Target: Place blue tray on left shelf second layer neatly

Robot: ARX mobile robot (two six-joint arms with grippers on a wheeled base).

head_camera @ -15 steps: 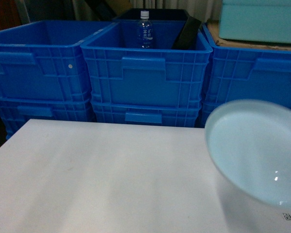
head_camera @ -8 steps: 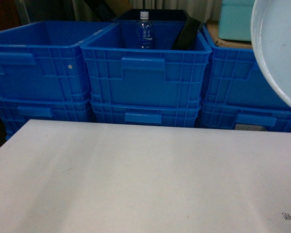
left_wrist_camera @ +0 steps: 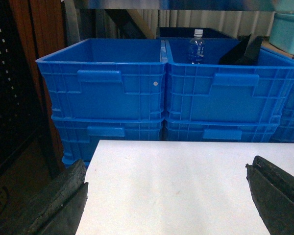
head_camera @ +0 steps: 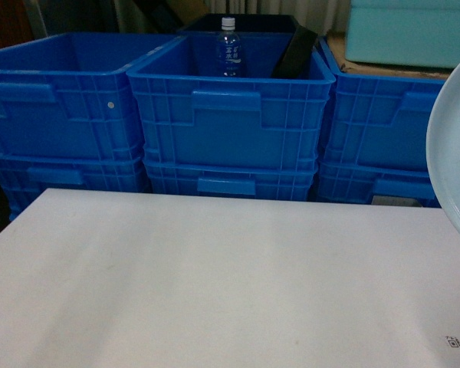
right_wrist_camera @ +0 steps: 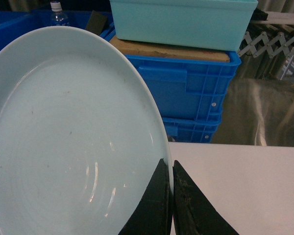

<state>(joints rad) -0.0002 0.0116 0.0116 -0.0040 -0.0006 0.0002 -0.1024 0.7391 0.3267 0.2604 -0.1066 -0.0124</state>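
Observation:
The pale blue tray [right_wrist_camera: 73, 142] fills the left of the right wrist view, held on edge above the white table [right_wrist_camera: 245, 181]. My right gripper [right_wrist_camera: 170, 169] is shut on the tray's rim, one black finger on each side. In the head view only an arc of the blue tray [head_camera: 458, 153] shows at the right edge; the right gripper itself is out of that view. My left gripper [left_wrist_camera: 166, 183] stands open over the table's left part with nothing between its fingers. The left shelf second layer is out of view.
Stacked dark-blue crates [head_camera: 230, 115] line the far edge of the white table [head_camera: 215, 284]. One crate holds a water bottle [head_camera: 228, 47]. A teal box [right_wrist_camera: 181, 22] rests on cardboard atop the right crate stack. A scissor-frame conveyor [right_wrist_camera: 274, 41] stands at the far right.
The tray went from low over the table's right part up to the top right corner, then swung right and lower, so only its edge remains in the head view.

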